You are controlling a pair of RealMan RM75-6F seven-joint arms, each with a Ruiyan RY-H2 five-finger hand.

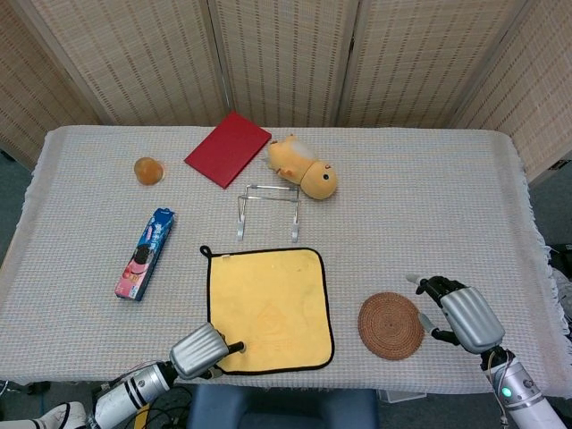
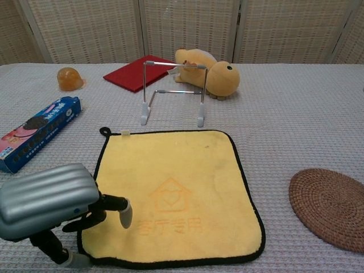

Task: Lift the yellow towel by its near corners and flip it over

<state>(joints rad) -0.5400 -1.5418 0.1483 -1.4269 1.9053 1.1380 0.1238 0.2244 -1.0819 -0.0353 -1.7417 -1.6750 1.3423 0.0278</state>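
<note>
The yellow towel with black trim lies flat near the table's front edge; the chest view shows its orange house print. My left hand hovers at the towel's near left corner, a fingertip over the cloth and holding nothing. In the chest view my left hand fills the lower left and hides that corner. My right hand is open to the right of the woven coaster, well away from the towel's near right corner, and out of the chest view.
A metal wire stand sits just behind the towel, with a plush toy and red book beyond. A blue snack package and an orange ball lie to the left.
</note>
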